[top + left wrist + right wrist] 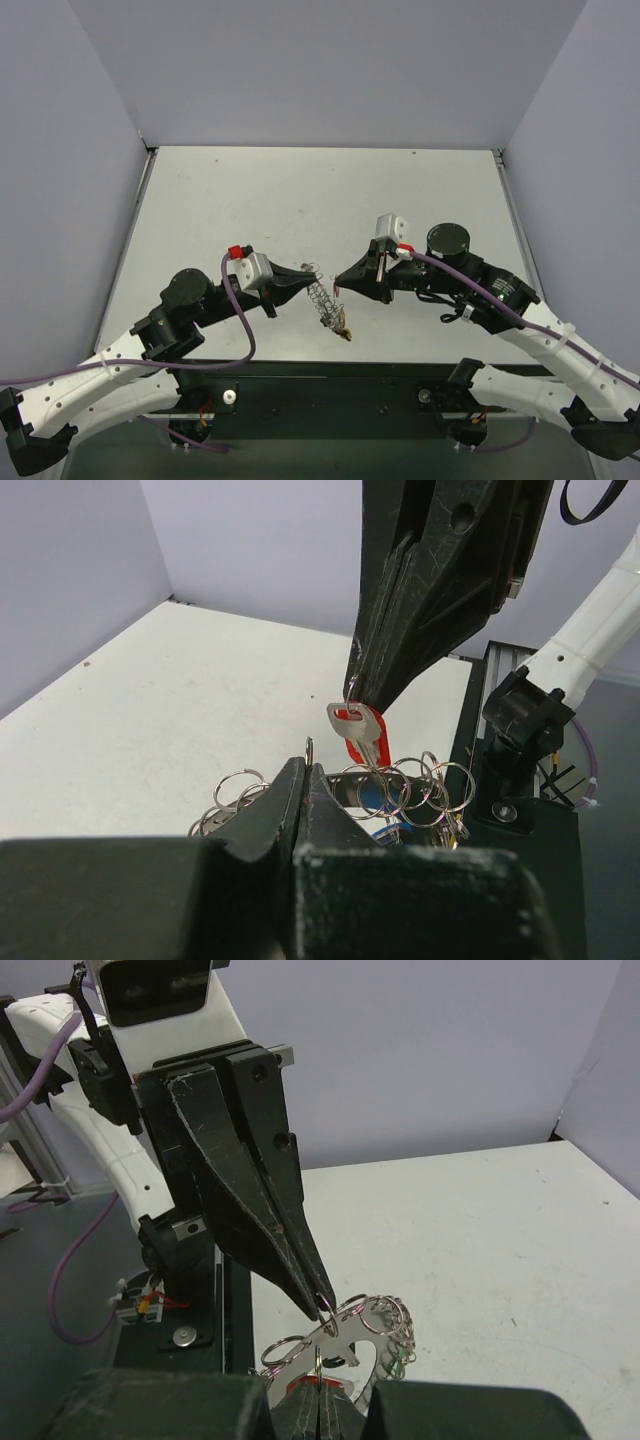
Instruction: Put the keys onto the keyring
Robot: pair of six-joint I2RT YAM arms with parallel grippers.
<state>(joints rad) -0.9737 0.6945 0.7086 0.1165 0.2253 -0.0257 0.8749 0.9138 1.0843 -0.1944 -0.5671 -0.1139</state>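
The keyring is a silvery hoop fringed with small split rings, held in the air between the two arms, with a gold-yellow tag hanging low. My left gripper is shut on one small ring of its rim. My right gripper is shut on the small ring of a red key and holds it right at the hoop. In the right wrist view the red head hangs below my shut jaws, close to the hoop. A blue key and a green key hang on the hoop.
The white table is ringed by grey walls. A black rail with the arm bases runs along the near edge. The left arm's cable loops beside its wrist.
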